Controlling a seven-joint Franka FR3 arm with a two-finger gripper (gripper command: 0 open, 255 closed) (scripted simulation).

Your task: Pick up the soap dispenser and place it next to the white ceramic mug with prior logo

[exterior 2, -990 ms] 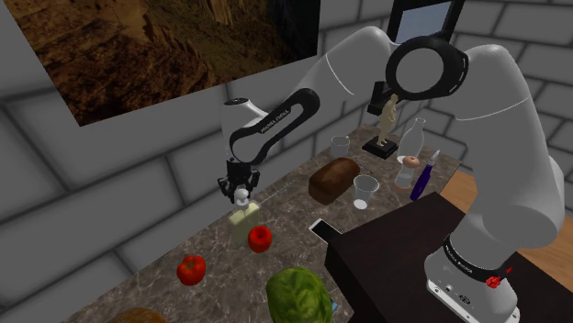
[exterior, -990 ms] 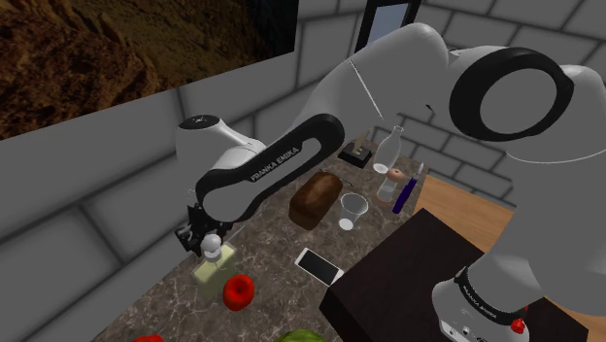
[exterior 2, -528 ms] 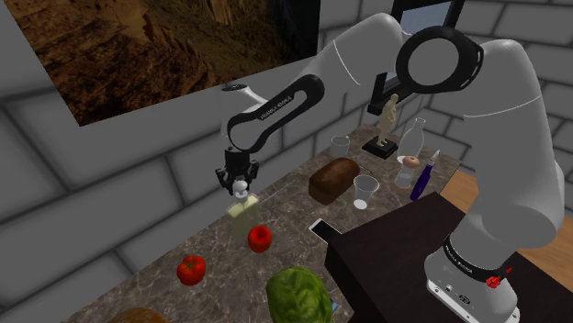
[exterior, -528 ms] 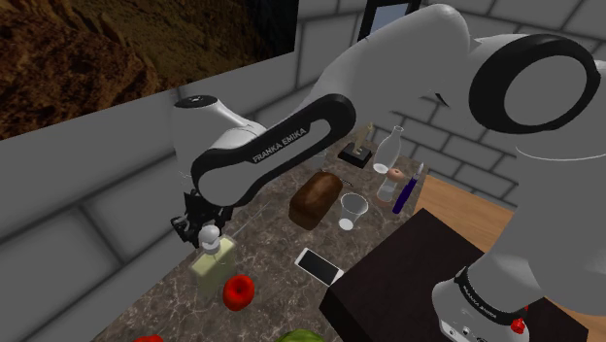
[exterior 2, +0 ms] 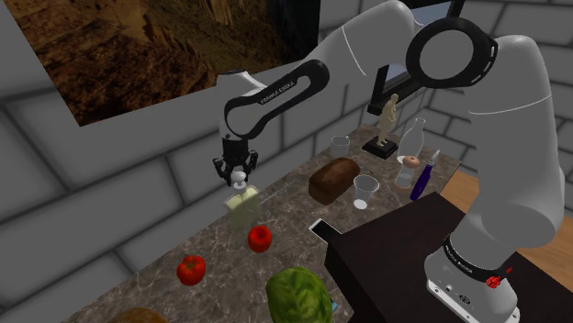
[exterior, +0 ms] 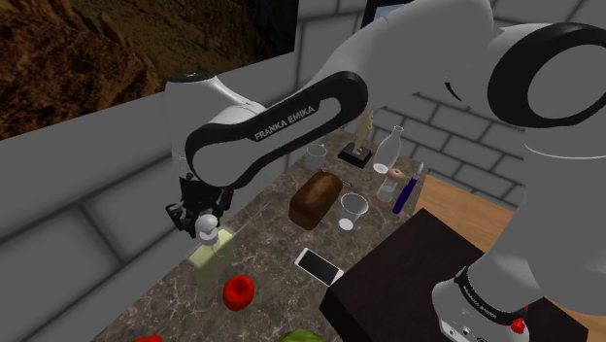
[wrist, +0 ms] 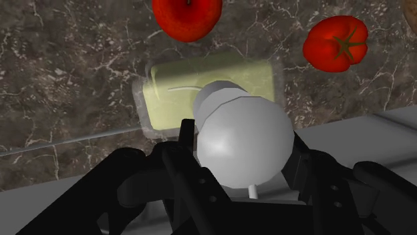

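Lifting was judged to be the step in hand. The white arm [exterior: 282, 136] was stretched down over the dark veined surface [exterior: 272, 243], close to the wall, and the soap dispenser [exterior: 212, 257] was found directly below the gripper [exterior: 203, 222]; whether its base was clear of the surface could not be told. Its pale green body [wrist: 200, 87] was seen beneath the round grey pump head [wrist: 244, 137], on which the black fingers [wrist: 307, 175] were closed from both sides. Since only the head was gripped, a slow, straight rise was thought best, so that the body would not be swung or let slip. Toward the pale cup [exterior 2: 340, 147] by the wall, taken for the mug, the brown loaf [exterior 2: 332, 179] was judged to crowd the route; the glass [exterior 2: 365, 190] and the phone [exterior: 319, 264] were set toward the stand, and the red apple [exterior 2: 260, 239] just beside the dispenser.
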